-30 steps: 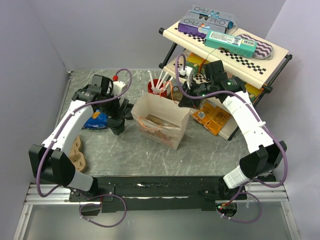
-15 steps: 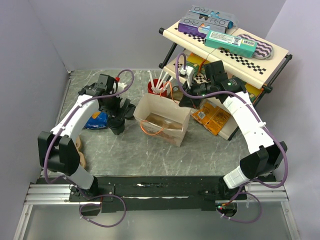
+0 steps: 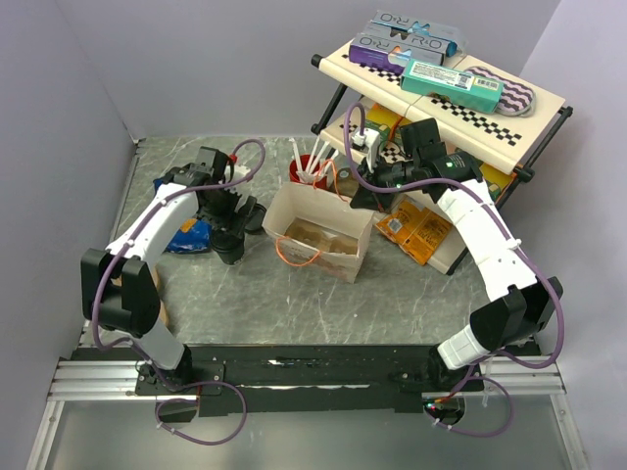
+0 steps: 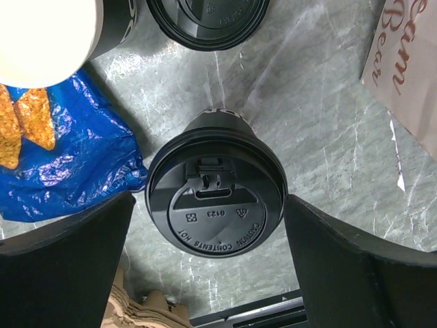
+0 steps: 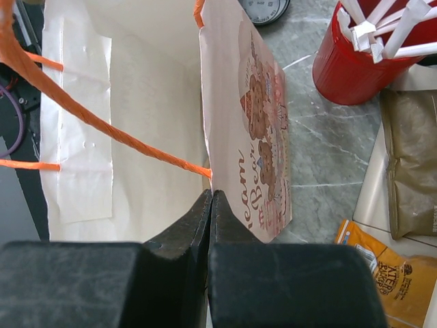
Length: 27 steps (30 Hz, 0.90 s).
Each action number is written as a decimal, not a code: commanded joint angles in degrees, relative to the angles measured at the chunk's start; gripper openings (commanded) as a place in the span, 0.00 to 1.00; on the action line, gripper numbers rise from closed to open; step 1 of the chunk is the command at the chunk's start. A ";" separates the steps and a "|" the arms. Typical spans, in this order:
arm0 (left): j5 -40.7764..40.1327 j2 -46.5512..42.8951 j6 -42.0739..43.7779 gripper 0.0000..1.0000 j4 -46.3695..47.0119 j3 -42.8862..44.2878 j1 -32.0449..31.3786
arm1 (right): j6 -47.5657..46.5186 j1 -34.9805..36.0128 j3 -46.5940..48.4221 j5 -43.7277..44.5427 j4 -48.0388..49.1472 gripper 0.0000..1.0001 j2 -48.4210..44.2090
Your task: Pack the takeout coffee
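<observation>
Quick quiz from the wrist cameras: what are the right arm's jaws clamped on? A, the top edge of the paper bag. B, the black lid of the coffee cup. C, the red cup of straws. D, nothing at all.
A: in the right wrist view the right arm's jaws are pressed shut on the top edge of the paper bag, with the bag's open inside to one side of them.
</observation>
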 commanded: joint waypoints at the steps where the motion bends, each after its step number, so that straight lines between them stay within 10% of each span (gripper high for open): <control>1: -0.11 0.76 -0.23 0.96 -0.90 0.11 0.02 | 0.81 0.29 0.69 -0.63 2.42 0.00 -2.06; 15: -1.60 0.42 0.29 0.84 -2.31 -0.51 0.11 | 0.64 0.29 1.22 -0.45 2.42 0.00 -1.44; 22: -0.28 -1.69 1.43 0.37 -4.50 -0.07 0.11 | -1.20 0.20 1.05 -0.01 1.63 0.00 -2.49; 27: 0.69 -3.01 2.66 0.31 -7.40 0.81 0.20 | -2.79 0.20 0.87 0.34 0.49 0.00 -3.46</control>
